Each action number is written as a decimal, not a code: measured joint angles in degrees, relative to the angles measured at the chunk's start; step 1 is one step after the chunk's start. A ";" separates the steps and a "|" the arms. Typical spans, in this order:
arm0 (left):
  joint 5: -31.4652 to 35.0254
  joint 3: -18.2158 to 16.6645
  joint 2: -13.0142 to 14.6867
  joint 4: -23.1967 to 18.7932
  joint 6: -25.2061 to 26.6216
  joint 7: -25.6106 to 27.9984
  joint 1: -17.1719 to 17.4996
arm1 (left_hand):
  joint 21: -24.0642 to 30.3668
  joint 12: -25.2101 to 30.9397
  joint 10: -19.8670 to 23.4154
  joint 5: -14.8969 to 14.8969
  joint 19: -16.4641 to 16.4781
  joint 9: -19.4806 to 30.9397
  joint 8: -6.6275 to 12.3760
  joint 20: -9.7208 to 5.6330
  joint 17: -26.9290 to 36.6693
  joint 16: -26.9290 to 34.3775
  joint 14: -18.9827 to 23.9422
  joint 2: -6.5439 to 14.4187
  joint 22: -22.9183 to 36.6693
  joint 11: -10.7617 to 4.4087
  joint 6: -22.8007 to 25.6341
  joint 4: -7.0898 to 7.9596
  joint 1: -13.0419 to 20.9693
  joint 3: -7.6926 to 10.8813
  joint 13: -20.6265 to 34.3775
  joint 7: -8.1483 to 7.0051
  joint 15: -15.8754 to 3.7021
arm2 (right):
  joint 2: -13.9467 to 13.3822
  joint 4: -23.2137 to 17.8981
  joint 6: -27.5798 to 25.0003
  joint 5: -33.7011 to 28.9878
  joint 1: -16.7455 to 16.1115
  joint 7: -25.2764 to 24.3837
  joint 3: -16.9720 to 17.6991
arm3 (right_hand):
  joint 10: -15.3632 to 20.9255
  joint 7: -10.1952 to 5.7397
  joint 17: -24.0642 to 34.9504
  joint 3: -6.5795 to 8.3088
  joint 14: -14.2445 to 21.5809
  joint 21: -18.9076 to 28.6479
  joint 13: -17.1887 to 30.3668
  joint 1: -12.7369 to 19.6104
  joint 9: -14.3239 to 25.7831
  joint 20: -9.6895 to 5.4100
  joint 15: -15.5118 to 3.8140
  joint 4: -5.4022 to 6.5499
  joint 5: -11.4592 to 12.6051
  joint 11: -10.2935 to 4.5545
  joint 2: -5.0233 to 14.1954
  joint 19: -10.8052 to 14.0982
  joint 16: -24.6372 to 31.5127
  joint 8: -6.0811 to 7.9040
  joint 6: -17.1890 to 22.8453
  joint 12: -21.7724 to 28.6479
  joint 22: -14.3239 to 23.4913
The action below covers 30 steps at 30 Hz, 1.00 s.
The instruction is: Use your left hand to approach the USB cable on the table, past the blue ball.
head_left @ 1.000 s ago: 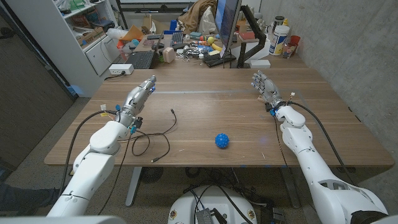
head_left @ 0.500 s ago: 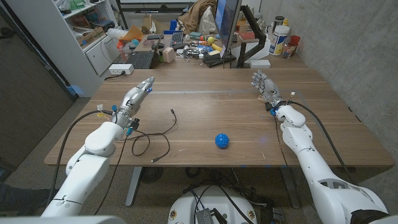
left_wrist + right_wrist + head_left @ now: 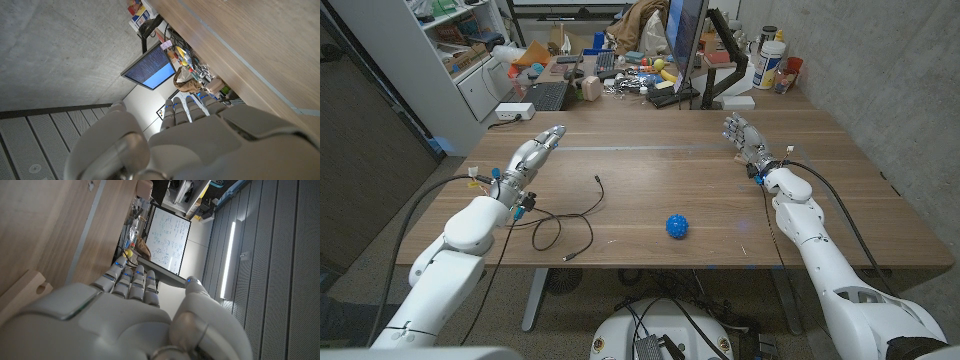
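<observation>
Left hand point(image 3: 532, 156): fingers straight, slightly apart, holding nothing. Cable point(image 3: 565, 222): looped on counter point(image 3: 650, 185), nearer the robot than those fingertips. Ball point(image 3: 677, 226): right of cable. Right hand point(image 3: 744, 137): fingers spread, holding nothing.

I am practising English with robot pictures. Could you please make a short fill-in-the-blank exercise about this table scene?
1. The ball on the table is ____ in colour.
2. The black USB cable lies nearest the robot's ____ hand.
3. Both the left hand and the right hand hold ____.

Missing words: blue; left; nothing
</observation>
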 measured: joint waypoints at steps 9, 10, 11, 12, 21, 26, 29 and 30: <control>2.24 -0.96 0.36 -1.35 1.08 -0.48 1.11 | 0.00 0.00 0.20 0.00 0.23 0.00 0.00 0.23 0.00 0.00 0.00 0.00 0.00 -0.21 0.21 -0.18 0.00 -0.18 0.00 0.21 0.00 | -0.45 -0.44 -0.28 -0.08 -0.19 0.28 -0.21 | 0.00 -0.02 0.00 0.00 0.20 -0.39 0.00 0.00 0.00 0.08 0.20 0.00 0.00 0.00 0.00 0.08 0.00 0.00 0.02 0.00 0.00; 2.50 -1.78 0.41 -2.62 1.22 -0.49 2.20 | 0.00 0.00 0.20 0.00 0.23 0.00 0.00 0.23 0.00 0.00 0.19 0.00 0.00 -0.21 0.21 -0.18 0.00 -0.18 0.00 0.21 -0.19 | -0.48 -0.44 -0.33 -0.13 -0.19 0.52 -0.23 | 0.00 -0.11 0.00 0.00 0.20 -0.39 0.00 0.00 0.00 0.08 0.20 0.00 0.00 0.00 0.00 0.08 0.00 0.00 0.11 0.00 0.00; 2.73 -2.05 0.40 -2.99 1.35 -0.51 2.53 | 0.00 0.00 0.20 0.00 0.23 0.00 0.00 0.23 0.00 0.00 0.19 0.00 0.00 -0.21 0.21 -0.18 0.00 -0.18 0.00 0.21 -0.19 | -0.49 -0.43 -0.34 -0.14 -0.16 0.61 -0.26 | 0.00 -0.11 0.00 0.00 0.20 -0.39 0.00 0.00 0.00 0.08 0.20 0.00 0.00 0.00 0.00 0.08 0.00 0.00 0.11 0.00 0.00; 2.94 -2.28 0.39 -3.29 1.48 -0.52 2.80 | 0.00 0.00 0.20 0.00 0.23 0.00 0.00 0.23 0.00 0.00 0.19 0.00 0.00 -0.21 0.23 -0.18 0.00 -0.18 0.00 0.19 -0.19 | -0.50 -0.38 -0.33 -0.15 -0.11 0.69 -0.30 | 0.00 -0.11 0.00 0.00 0.20 -0.39 0.00 0.00 0.00 0.08 0.20 0.00 0.00 0.00 0.00 0.08 0.00 0.00 0.11 0.00 0.00; 4.51 -3.79 -0.02 -5.16 2.39 -0.70 4.42 | 0.00 0.00 0.71 0.00 0.41 0.00 0.00 0.40 0.00 0.00 0.19 -0.25 0.00 -0.11 0.52 -0.17 0.37 -0.17 0.00 -0.10 -0.19 | -0.51 0.58 -0.01 -0.30 0.68 0.99 -0.57 | 0.00 -0.12 0.00 0.00 0.20 -0.60 0.00 0.00 0.00 0.08 0.20 0.00 0.00 0.00 0.00 0.08 0.00 0.00 0.10 0.00 0.00; 5.56 -4.60 -0.36 -6.18 2.91 -0.81 5.22 | 0.00 0.00 0.71 0.00 0.41 0.00 0.00 0.40 0.00 0.00 0.48 -0.01 0.00 -0.11 1.14 -0.17 0.61 -0.17 0.00 -0.11 0.10 | -0.49 1.02 0.28 -0.44 1.09 1.05 -0.63 | 0.00 -0.12 0.00 0.00 0.20 -0.60 0.00 0.00 0.00 0.08 0.20 0.00 0.00 0.00 0.00 0.08 0.00 0.00 0.09 0.00 0.00; 6.36 -4.98 -0.51 -6.77 3.19 -0.82 5.66 | 0.00 0.00 0.71 0.00 0.41 0.00 0.00 0.40 0.00 0.00 0.48 -0.01 0.00 -0.11 1.14 -0.17 0.61 -0.17 0.00 -0.10 0.10 | -0.45 1.27 0.41 -0.50 1.26 1.05 -0.64 | 0.00 -0.32 0.00 0.00 0.20 -0.59 0.00 0.00 0.00 0.08 0.20 0.01 0.00 0.00 0.00 0.08 0.00 0.00 -0.10 0.00 0.00; 6.76 -5.06 -0.53 -6.91 3.34 -0.82 5.77 | 0.00 0.00 0.91 0.00 0.41 0.00 0.00 0.40 0.00 0.00 0.48 -0.01 0.00 -0.31 1.14 -0.17 0.61 -0.17 0.00 -0.10 0.10 | -0.43 1.34 0.45 -0.52 1.31 1.05 -0.65 | 0.00 -0.32 0.00 0.00 0.20 -0.59 0.00 0.00 0.00 0.08 0.20 0.01 0.00 0.00 0.00 0.08 0.00 0.00 -0.10 0.00 0.00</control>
